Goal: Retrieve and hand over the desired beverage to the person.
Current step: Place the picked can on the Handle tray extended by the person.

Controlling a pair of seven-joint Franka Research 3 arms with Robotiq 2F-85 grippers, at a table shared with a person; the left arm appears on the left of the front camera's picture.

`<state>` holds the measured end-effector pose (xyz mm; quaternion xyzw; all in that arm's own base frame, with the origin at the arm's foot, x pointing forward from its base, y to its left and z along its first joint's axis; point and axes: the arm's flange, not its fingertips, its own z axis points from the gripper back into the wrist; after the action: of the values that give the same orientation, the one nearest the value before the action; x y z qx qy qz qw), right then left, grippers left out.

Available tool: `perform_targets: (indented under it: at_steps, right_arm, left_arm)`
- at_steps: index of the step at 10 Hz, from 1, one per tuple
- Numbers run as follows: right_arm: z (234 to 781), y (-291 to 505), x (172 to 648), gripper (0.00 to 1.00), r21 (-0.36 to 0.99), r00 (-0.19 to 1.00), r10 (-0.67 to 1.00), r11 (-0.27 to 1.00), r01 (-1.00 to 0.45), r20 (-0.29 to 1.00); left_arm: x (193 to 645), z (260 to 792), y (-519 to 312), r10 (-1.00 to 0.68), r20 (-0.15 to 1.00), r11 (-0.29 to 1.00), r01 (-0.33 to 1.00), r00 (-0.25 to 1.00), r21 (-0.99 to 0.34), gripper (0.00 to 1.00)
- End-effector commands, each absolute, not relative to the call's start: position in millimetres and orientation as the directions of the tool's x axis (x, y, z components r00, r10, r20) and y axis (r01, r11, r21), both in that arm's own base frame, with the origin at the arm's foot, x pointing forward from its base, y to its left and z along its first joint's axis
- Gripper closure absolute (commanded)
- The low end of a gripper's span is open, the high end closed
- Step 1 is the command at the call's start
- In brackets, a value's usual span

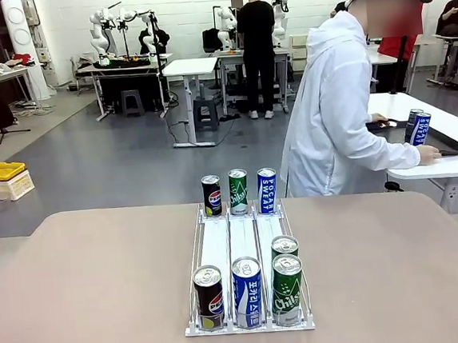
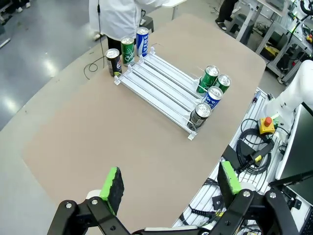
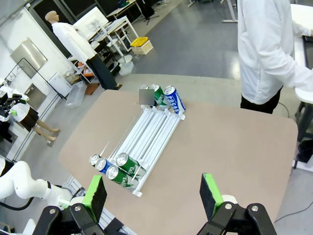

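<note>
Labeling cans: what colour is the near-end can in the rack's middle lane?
Blue and white can, best in front view.

My right pincer [image 3: 154, 196] hangs wide open above the tabletop [image 3: 230, 147]. Ahead I see the white can rack [image 3: 149, 134], four cans at its near end and more at the far end. The person [image 3: 269, 49] stands beyond the far edge, turned away.
</note>
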<state>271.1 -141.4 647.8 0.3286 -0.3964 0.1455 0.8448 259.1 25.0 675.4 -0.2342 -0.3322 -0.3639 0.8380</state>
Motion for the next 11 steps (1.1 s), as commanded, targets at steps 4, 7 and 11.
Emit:
perform_targets:
  at_steps: [4,7,11]
  right_arm:
    - [647.7,-140.3,274.2,0.00,0.448,0.628,-0.022,0.720,-0.530,0.778]
    - [647.7,-140.3,274.2,0.00,0.448,0.628,-0.022,0.720,-0.530,0.778]
    - [647.7,-140.3,274.2,0.00,0.448,0.628,-0.022,0.720,-0.530,0.778]
  left_arm:
    - [259.5,674.8,25.4,-0.454,0.730,0.620,0.770,0.511,-0.153,0.00]
    - [259.5,674.8,25.4,-0.454,0.730,0.620,0.770,0.511,-0.153,0.00]
    - [259.5,674.8,25.4,-0.454,0.730,0.620,0.770,0.511,-0.153,0.00]
